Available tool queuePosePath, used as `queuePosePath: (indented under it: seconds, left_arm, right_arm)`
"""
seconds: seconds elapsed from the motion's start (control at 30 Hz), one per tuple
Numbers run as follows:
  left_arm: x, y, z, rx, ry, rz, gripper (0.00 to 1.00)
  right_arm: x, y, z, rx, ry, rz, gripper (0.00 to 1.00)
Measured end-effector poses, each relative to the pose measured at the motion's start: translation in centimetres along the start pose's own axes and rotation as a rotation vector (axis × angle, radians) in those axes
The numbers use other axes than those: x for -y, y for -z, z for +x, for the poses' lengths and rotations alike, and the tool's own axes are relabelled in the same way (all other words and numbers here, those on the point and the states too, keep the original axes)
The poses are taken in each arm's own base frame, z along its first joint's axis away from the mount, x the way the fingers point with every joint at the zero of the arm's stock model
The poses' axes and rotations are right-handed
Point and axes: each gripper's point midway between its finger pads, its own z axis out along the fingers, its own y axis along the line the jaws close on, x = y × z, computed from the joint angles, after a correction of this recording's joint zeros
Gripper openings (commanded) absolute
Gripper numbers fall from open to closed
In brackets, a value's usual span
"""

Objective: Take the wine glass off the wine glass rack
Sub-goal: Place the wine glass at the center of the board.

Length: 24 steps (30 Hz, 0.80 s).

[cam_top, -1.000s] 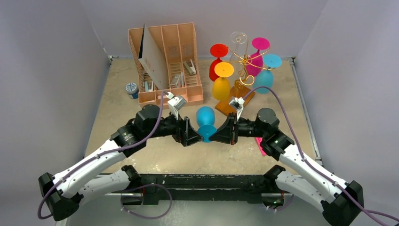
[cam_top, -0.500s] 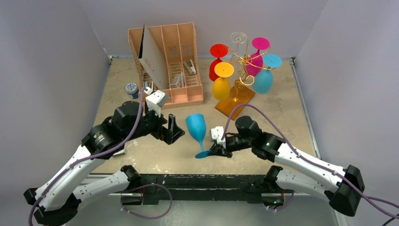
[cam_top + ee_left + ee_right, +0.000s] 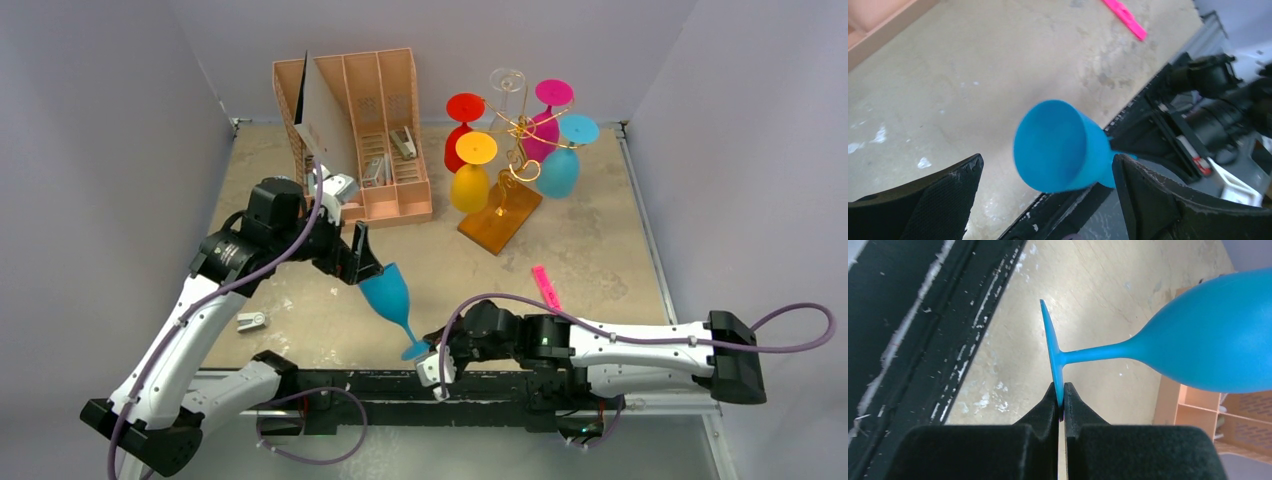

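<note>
Far beyond both end effectors stands the gold-wire wine glass rack (image 3: 512,150). Opaque blue wine glass (image 3: 386,294): foot rim pinched in the closed right end effector (image 3: 1061,392), bowl inside the gaping left end effector (image 3: 1047,165). Likely light, slick; grip its stem.

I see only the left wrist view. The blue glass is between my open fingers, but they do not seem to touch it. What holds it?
Observer: The right gripper is shut on the foot edge of the blue wine glass.
Operator: Does the glass stand upright?
Observer: No, the top view shows it tilted, bowl up toward the left gripper.
Operator: Are other glasses on the rack?
Observer: Yes, five more glasses hang foot-up on the wine glass rack.
</note>
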Motion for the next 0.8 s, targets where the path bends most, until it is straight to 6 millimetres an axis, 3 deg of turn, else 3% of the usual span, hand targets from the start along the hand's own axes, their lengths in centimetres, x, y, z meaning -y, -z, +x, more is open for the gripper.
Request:
queuePosePath:
  seconds: [0.23, 0.43, 0.8]
  left_arm:
    - [4.0, 1.5, 0.5, -0.01, -0.063, 0.222, 0.99]
    - [4.8, 1.3, 1.7, -0.051, -0.053, 0.292, 0.97]
    - [5.5, 0.1, 2.5, -0.126, -0.049, 0.398, 0.65]
  right_arm:
    - [1.7, 0.1, 1.1, -0.056, 0.062, 0.095, 0.0]
    - [2.2, 0.6, 0.9, -0.055, 0.073, 0.119, 0.0]
    - [2.4, 1.0, 0.4, -0.036, 0.079, 0.131, 0.0]
